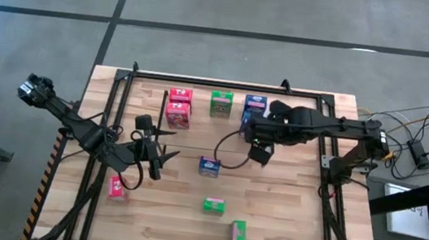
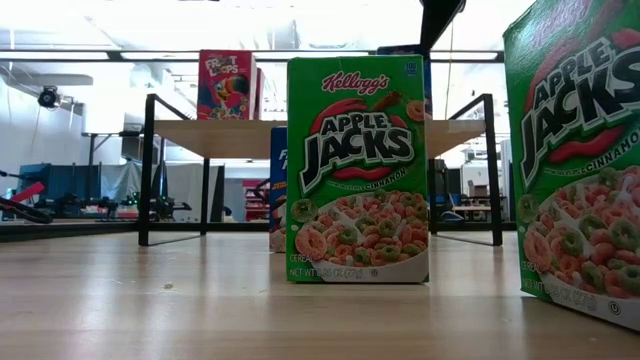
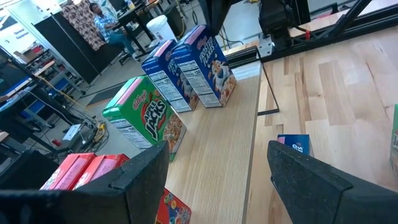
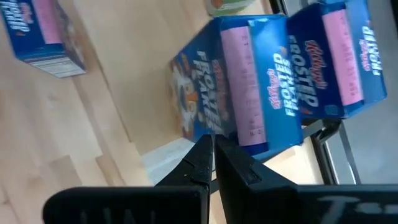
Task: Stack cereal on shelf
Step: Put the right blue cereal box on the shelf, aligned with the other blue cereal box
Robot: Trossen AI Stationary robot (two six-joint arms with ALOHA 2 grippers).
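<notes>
The shelf point(image 1: 201, 94) stands at the table's far side and carries upright cereal boxes: red ones point(image 1: 179, 107), a green one point(image 1: 221, 103) and two blue ones point(image 4: 280, 81). Loose cereal boxes lie nearer on the table: one blue point(image 1: 209, 166), two green point(image 1: 214, 206) and one red point(image 1: 117, 187). My right gripper point(image 4: 214, 152) is shut and hangs slanting down just in front of the blue boxes on the shelf. My left gripper point(image 3: 217, 180) stands open at the table's left, above the wood and holding nothing. My right gripper's shut fingertips point(image 4: 205, 149) stand right by the top of the nearer blue box point(image 4: 211, 106), coming from above at a slant. I cannot tell whether they touch it.
A black frame point(image 1: 331, 175) runs around the table. The low view shows a green box point(image 2: 358, 170) standing on the wood and another point(image 2: 585, 160) close at the right. Cables and equipment point(image 1: 419, 153) lie beyond the table's right edge.
</notes>
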